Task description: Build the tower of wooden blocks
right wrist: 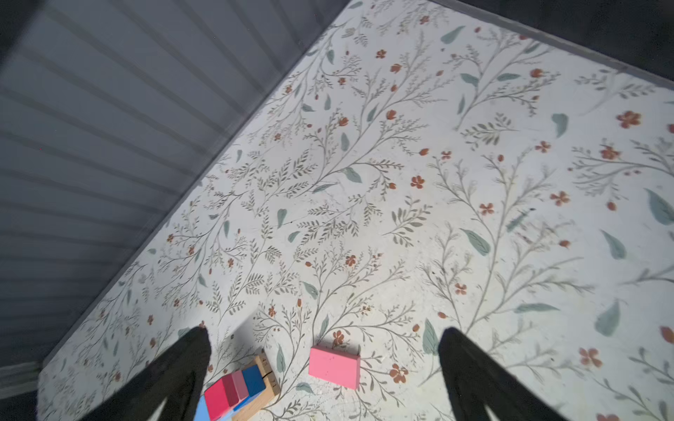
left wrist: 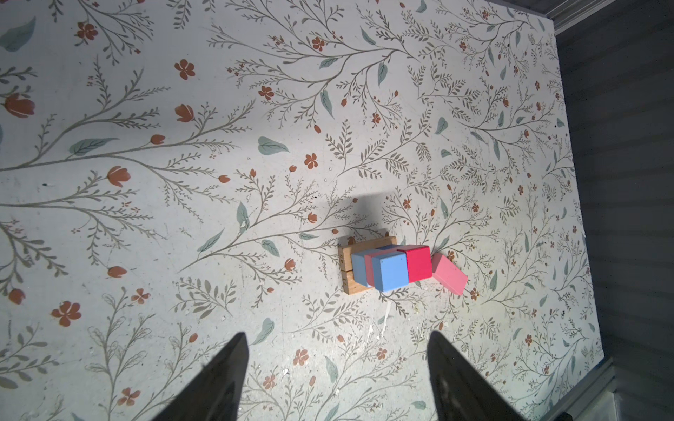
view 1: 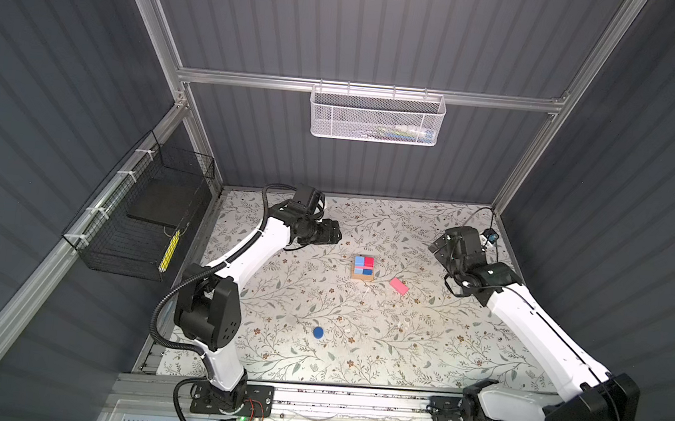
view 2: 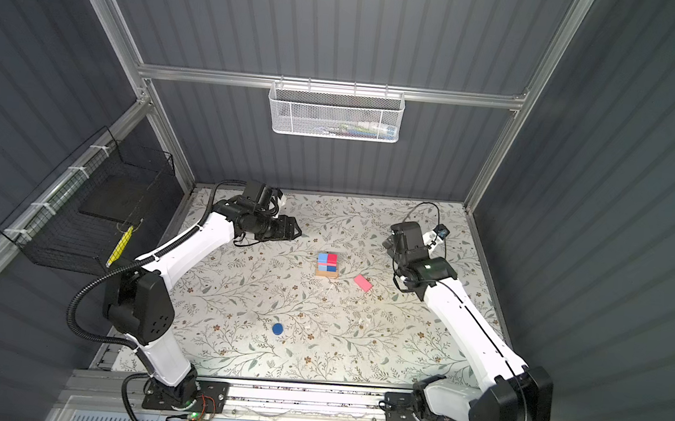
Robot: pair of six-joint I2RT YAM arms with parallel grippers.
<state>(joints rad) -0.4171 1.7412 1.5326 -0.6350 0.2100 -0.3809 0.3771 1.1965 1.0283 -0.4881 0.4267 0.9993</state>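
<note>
Wood block tower (view 1: 363,268): a small partial stack near the middle of the floral-patterned surface (view 1: 419,352), with neither gripper touching it.
Base: two tan wooden oblongs (left wrist: 351,286) lie side by side, touching.
Cubes: two light blue cubes (left wrist: 392,272), a red cube (left wrist: 418,263) and a dark blue cube (right wrist: 254,379) sit packed in a square on the base. A pink face shows between them; how it sits I cannot tell.
Pink oblong block (view 1: 399,286): flat on the surface, near the tower's right side but apart from it.
Dark blue round disc (view 1: 318,332): flat on the surface, well apart from the tower, nearer the front edge.
Left gripper (left wrist: 337,334): jaws spread with nothing between them, raised to the left of the tower.
Right gripper (right wrist: 325,330): jaws wide and empty, raised to the right of the pink oblong block.
</note>
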